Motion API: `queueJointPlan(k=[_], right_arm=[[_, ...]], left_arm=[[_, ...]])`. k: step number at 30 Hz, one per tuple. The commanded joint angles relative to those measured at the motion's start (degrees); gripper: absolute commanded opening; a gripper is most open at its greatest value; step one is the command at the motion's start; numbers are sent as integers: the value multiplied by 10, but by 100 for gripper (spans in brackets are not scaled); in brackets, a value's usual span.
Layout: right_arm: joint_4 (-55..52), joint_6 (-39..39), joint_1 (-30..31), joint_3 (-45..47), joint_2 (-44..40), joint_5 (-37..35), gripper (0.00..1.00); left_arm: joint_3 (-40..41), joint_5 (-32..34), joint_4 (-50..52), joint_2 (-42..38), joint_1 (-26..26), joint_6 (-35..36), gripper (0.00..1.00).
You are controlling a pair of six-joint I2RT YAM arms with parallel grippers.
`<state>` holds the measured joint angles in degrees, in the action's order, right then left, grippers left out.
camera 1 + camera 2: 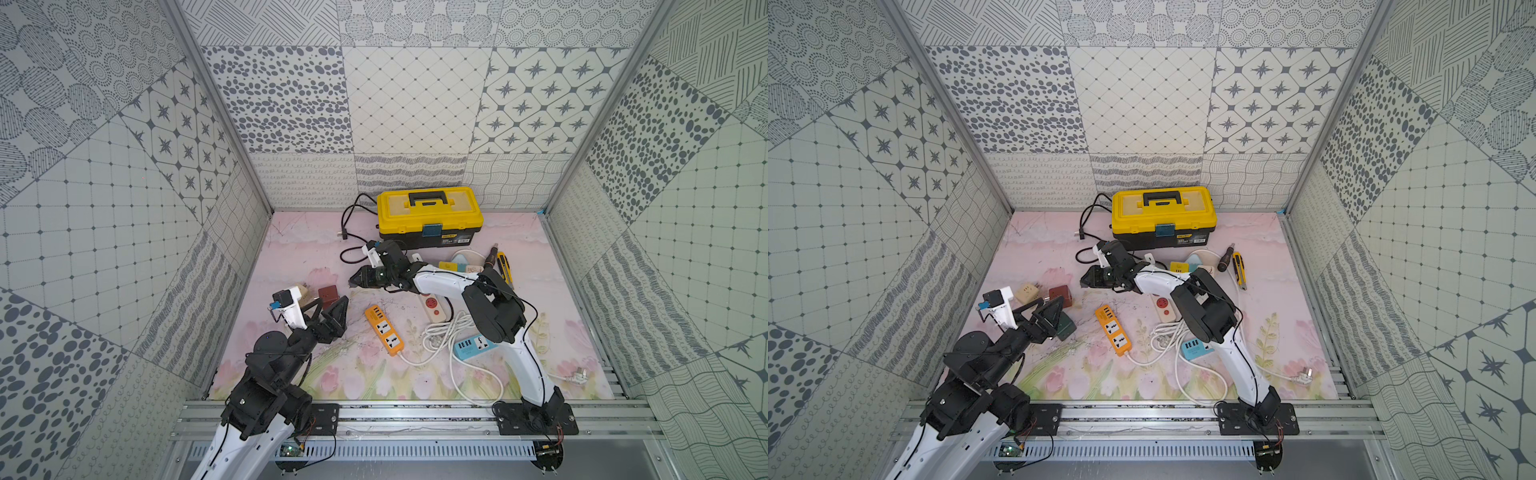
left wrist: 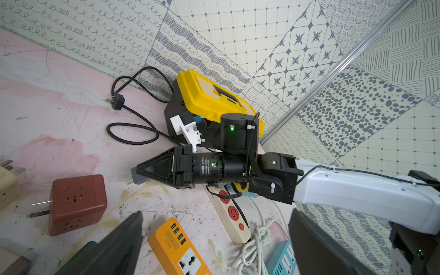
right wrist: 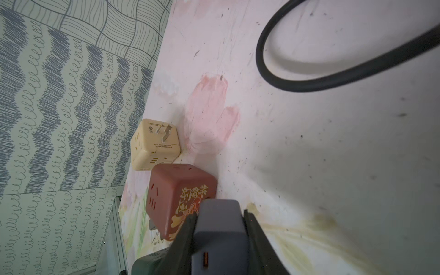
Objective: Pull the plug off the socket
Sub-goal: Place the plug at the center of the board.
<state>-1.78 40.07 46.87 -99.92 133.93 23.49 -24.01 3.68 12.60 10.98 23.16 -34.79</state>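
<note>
Right wrist view: right gripper (image 3: 220,215) clamped on grey plug (image 3: 219,238) | left gripper (image 1: 1045,312) jaws spread wide, raised high above the mat

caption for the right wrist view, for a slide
Right gripper shut on the grey plug; red cube socket, beige cube socket and black cable lie on the mat beyond.

Noted left gripper (image 1: 1045,308) splayed wide over dark green socket cube (image 1: 1068,327), left of centre; right gripper (image 1: 1084,284) clamped on grey plug (image 1: 1082,286) mid-frame, apart from cube
</note>
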Motion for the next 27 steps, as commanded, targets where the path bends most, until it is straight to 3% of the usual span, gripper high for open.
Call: queueJointPlan(k=[1, 6, 13, 16, 21, 27], right_arm=[[-33, -11, 10, -57, 29, -6, 31], [-88, -19, 17, -143, 80, -8, 33], [-163, -61, 21, -213, 94, -27, 60], [-184, -100, 20, -202, 61, -44, 62], [-135, -178, 20, -73, -71, -85, 62], [17, -238, 7, 210, -288, -124, 62]], left_arm=[[16, 11, -79, 7, -1, -3, 100], [6, 9, -70, 12, -2, 4, 100], [4, -2, -83, 10, -1, -1, 100], [7, -11, -98, 11, -2, -9, 100], [31, -48, -166, 21, -2, -29, 100], [73, -97, -290, 78, -2, -72, 100]])
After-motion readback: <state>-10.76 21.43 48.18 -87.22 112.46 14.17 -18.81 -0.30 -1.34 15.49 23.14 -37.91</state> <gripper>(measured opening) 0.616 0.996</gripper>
